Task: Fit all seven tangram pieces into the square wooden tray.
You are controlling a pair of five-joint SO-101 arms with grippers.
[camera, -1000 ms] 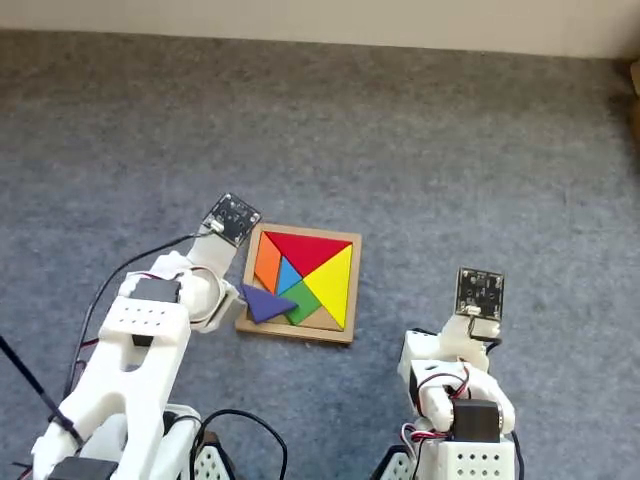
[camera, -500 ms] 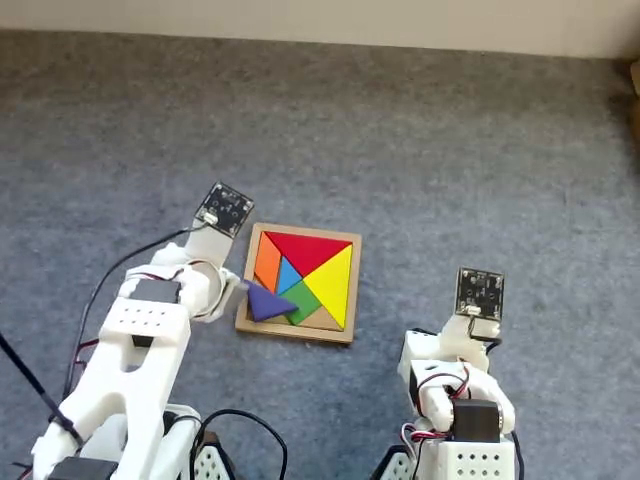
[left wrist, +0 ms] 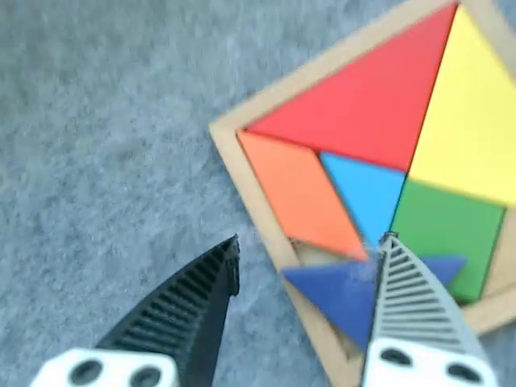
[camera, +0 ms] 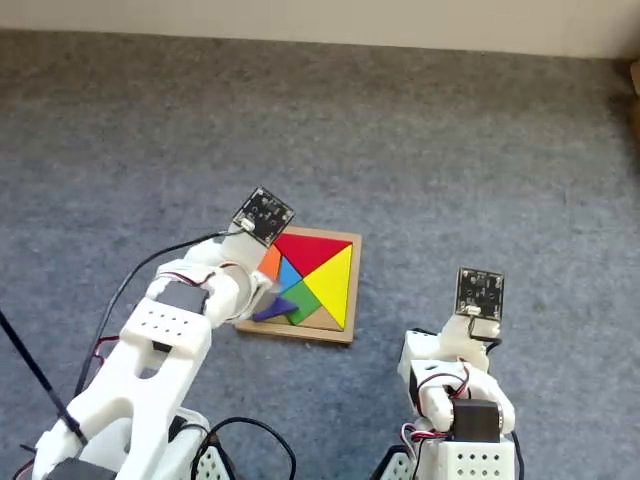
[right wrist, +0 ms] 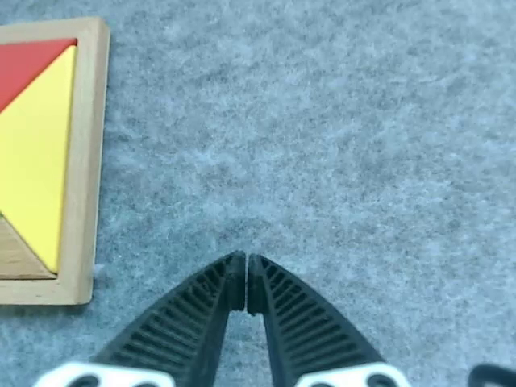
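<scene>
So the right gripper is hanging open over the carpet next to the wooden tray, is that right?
Not quite: the right gripper is shut, not open, as the right wrist view shows. It does hang over the carpet next to the wooden tray.

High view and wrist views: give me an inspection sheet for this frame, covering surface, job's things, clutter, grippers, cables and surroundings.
Surface: grey carpet-like covering.
Job's things: wooden tray holds red triangle, yellow triangle, orange parallelogram, blue triangle, green square; purple triangle lies across its edge, unseated.
Clutter: nothing seen.
Grippers: left gripper open, straddling the tray's edge by the purple triangle; right gripper shut above the covering.
Cables: black cable beside the left arm.
Surroundings: pale strip along the far edge.
</scene>
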